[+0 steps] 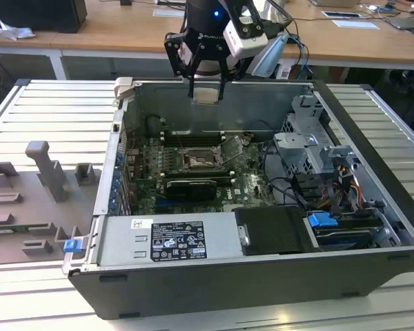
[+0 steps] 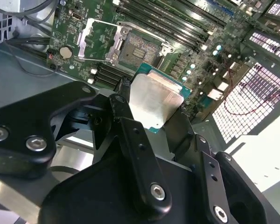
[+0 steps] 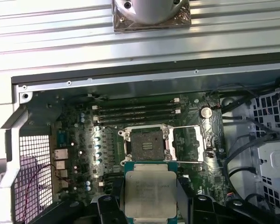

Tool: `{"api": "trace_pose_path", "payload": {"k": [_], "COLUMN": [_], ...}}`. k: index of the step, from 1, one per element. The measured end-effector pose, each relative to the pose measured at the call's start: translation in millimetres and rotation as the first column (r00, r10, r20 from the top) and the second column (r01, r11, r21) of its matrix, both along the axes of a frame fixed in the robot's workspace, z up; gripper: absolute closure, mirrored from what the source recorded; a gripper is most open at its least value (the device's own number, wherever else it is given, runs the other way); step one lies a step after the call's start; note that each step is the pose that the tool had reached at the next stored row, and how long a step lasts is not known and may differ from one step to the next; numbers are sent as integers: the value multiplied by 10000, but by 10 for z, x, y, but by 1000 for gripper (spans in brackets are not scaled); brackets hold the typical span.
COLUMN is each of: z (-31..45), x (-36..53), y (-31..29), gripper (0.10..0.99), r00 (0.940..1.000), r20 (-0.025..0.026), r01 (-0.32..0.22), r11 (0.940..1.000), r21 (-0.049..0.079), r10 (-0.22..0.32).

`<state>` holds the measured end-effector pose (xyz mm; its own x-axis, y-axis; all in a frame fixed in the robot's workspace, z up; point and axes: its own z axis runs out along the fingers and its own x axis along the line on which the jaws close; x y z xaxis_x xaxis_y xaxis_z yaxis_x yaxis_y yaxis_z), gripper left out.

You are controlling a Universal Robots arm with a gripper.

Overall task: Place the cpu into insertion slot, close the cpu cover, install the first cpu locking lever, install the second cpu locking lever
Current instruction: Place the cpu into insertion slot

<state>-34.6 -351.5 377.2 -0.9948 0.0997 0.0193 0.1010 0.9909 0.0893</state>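
The pincer (image 1: 206, 95) grips the cpu (image 3: 149, 193) by opposite edges, well clear of the open insertion slot (image 3: 147, 145). Light, stiff, probably fragile; edges seem safest.

You have open air above the case (image 1: 262, 103), which is open on top, and your jaws hang there, clamped on the cpu (image 1: 205, 95). In the first wrist view the insertion slot (image 3: 147, 144) lies bare, its dark centre uncovered, with a straight way down to it. The cpu cover (image 3: 189, 144) is swung open just beside the slot, so that flank is tight. Low memory slots (image 1: 193, 138) run along the slot's far side in the exterior view, and a long black card (image 1: 190, 187) lies on its near side. Loose cables (image 1: 284, 181) and the grey drive cage (image 1: 310, 148) crowd the exterior view's right, and the power supply (image 1: 169, 238) walls off the near edge.
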Motion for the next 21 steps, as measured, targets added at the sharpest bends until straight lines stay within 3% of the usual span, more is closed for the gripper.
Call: {"api": "trace_pose_path", "payload": {"k": [21], "z": [-7], "x": [-2], "y": [1], "gripper": [549], "r00": [9952], "r20": [0], "r01": [983], "r11": [9952], "r21": [-1], "r10": [-983]}}
